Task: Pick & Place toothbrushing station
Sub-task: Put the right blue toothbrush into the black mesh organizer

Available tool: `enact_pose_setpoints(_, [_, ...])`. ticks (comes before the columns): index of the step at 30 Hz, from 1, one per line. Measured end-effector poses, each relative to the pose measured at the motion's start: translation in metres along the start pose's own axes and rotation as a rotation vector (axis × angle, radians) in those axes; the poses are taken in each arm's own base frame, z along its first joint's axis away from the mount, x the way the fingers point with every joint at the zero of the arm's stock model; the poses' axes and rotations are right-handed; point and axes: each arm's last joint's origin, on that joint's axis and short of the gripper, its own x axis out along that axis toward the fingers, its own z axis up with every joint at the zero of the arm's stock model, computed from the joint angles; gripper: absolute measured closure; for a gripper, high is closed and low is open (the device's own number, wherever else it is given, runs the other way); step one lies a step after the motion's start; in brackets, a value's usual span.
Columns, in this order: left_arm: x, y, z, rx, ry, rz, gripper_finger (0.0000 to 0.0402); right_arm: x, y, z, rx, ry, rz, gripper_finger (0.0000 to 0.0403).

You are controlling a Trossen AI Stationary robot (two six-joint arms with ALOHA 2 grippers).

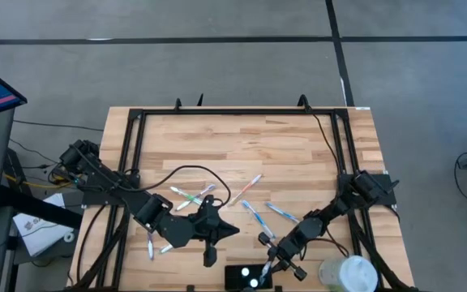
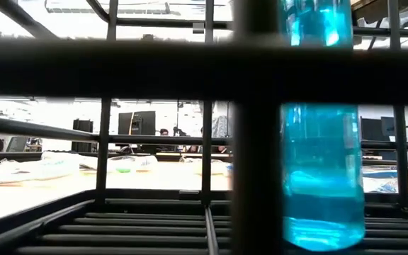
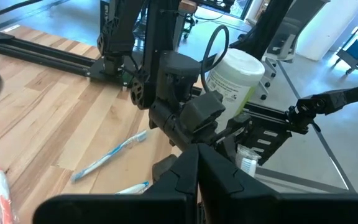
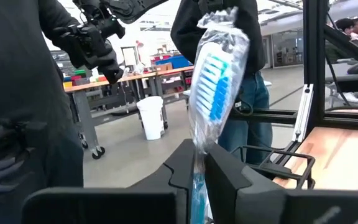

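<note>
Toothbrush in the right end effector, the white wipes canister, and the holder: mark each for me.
wrapped toothbrush (image 4: 215,74), right wrist view, on the blue-and-white bristle head.
white canister (image 3: 236,74), left wrist view, on its labelled side.
black holder (image 1: 248,276), high view, on its top face.

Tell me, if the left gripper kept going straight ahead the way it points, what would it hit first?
Probably the right arm's dark wrist, which fills the line beyond the shut left gripper. The white round container stands behind it. Depth is hard to judge.
</note>
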Motion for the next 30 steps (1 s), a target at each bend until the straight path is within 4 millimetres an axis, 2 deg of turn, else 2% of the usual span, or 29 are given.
enact_pose_setpoints(15, [0.0, 0.0, 0.0, 0.002, 0.0, 0.0, 0.0401, 0.0, -0.0012, 0.0001, 0.088, -0.005, -0.027, 0.0348])
enact_pose_setpoints(21, [0.0, 0.0, 0.0, 0.002, 0.0, 0.0, 0.0401, -0.0003, -0.0038, 0.0008, 0.179, -0.014, -0.051, 0.0337])
enact_pose_setpoints(26, [0.0, 0.0, 0.0, 0.002, 0.0, 0.0, 0.0401, -0.0004, -0.0046, 0.0013, 0.191, -0.025, -0.078, 0.0312])
enact_pose_setpoints(30, [0.0, 0.0, 0.0, 0.002, 0.0, 0.0, 0.0401, -0.0005, -0.0058, 0.0015, 0.206, -0.039, -0.119, 0.0278])
